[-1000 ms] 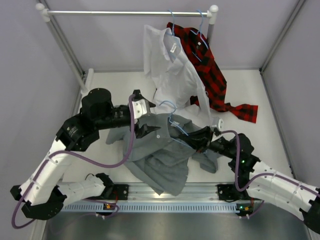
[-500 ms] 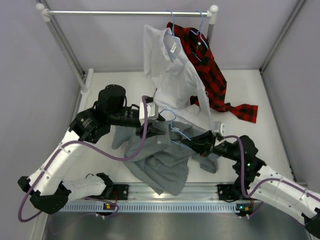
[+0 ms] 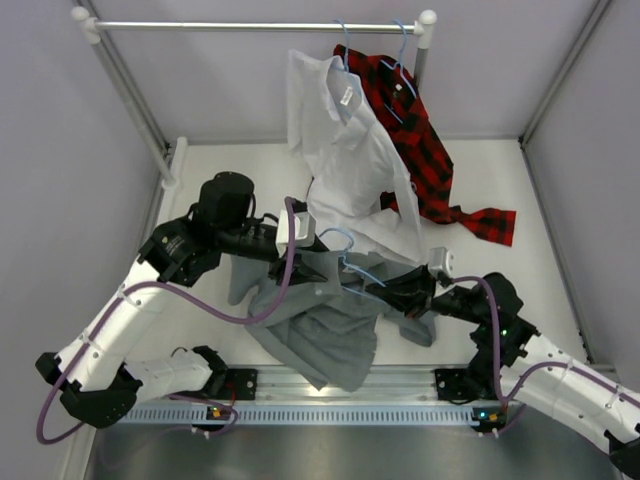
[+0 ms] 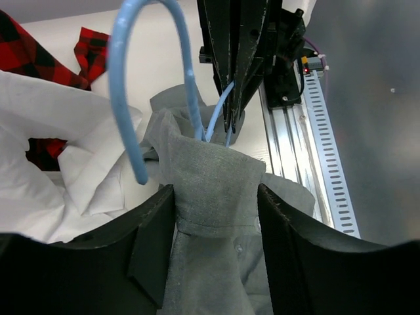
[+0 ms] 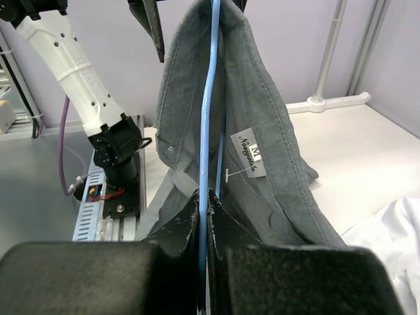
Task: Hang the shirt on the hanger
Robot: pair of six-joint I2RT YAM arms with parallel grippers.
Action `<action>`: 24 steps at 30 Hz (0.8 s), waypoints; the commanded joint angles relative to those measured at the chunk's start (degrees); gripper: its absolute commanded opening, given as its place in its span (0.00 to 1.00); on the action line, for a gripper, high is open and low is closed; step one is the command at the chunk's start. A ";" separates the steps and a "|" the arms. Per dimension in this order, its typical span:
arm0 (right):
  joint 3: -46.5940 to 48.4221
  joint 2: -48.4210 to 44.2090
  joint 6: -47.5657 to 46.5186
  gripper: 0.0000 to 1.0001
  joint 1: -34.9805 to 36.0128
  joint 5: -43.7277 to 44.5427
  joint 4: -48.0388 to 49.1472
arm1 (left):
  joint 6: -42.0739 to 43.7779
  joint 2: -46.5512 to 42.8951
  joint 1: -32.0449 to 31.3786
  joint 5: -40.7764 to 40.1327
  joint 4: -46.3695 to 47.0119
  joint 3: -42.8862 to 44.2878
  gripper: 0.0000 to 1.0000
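Note:
The grey shirt [image 3: 320, 320] is draped over the light-blue hanger [image 3: 347, 262], its body trailing on the table. My right gripper [image 3: 398, 291] is shut on the hanger's wire [image 5: 209, 98], with the shirt [image 5: 275, 118] hanging on both sides of the wire. In its own view the right gripper [image 5: 203, 195] pinches the wire tightly. My left gripper [image 3: 312, 262] is at the hanger's neck. Its jaws [image 4: 216, 197] stand apart on either side of the shirt's collar [image 4: 210, 164], just below the hook [image 4: 125, 79]. The fabric between them hangs in folds.
A white shirt [image 3: 345, 150] and a red-and-black plaid shirt [image 3: 420, 150] hang on blue hangers from the rail [image 3: 260, 25] at the back, their tails reaching the table right behind my grippers. The rail's post [image 3: 130, 90] slants at the left. A metal strip [image 3: 330, 410] runs along the front.
My left arm has swung right, bringing its gripper down to the hanger's neck. The shirt's left side has shifted right with it. My right gripper has moved slightly right with the hanger.

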 commanded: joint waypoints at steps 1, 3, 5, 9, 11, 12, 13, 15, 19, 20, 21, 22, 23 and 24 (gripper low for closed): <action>4.67 -1.01 -1.09 0.00 -0.29 -2.36 1.54 | 0.49 0.13 0.25 4.35 -0.86 0.71 0.55; 5.02 -0.93 -0.83 0.00 -0.20 -3.24 1.98 | 0.23 0.65 0.25 4.52 -0.77 0.71 0.54; 5.29 -0.93 -0.57 0.00 -0.29 -3.68 2.68 | -0.21 1.71 0.25 4.61 -0.86 0.98 0.48; 5.46 -1.10 -0.13 0.00 -0.29 -4.03 3.30 | -0.65 2.85 0.25 4.79 -0.77 1.50 0.07; 5.47 -1.10 -0.30 0.00 -0.29 -4.03 3.21 | -1.00 2.85 0.25 4.61 -0.86 1.85 0.00; 5.55 -1.10 -0.39 0.00 -0.20 -3.86 2.69 | -1.00 2.68 0.25 4.61 -0.86 1.94 0.00; 5.64 -1.10 -0.56 0.00 -0.20 -3.59 2.34 | -0.83 2.15 0.25 4.44 -0.86 2.03 0.00; 5.55 -1.02 -1.00 0.00 -0.20 -2.98 1.63 | -0.83 1.45 0.25 3.04 -0.94 2.21 0.00; 7.12 -1.45 0.74 0.94 -0.37 3.68 -6.85 | -3.98 -0.92 0.25 -5.47 -0.86 2.65 0.00; 8.09 -2.06 1.54 0.99 -0.29 6.40 -10.29 | -5.12 -1.27 0.25 -8.11 -0.86 2.82 0.00; 9.15 -3.03 2.41 0.99 -0.29 12.43 -14.24 | -5.92 -1.63 0.25 -12.40 -0.77 2.47 0.00; 10.03 -5.91 3.55 1.00 -0.20 15.88 -18.02 | -7.41 -2.59 0.25 -14.00 -0.77 2.12 0.00; 10.64 -7.59 7.05 0.99 -0.20 20.27 -23.89 | -8.64 -3.47 0.25 -15.67 -0.16 1.42 0.00; 10.74 -9.52 9.17 1.00 -0.29 28.67 -27.51 | -9.78 -4.61 0.25 -18.74 1.15 0.46 0.00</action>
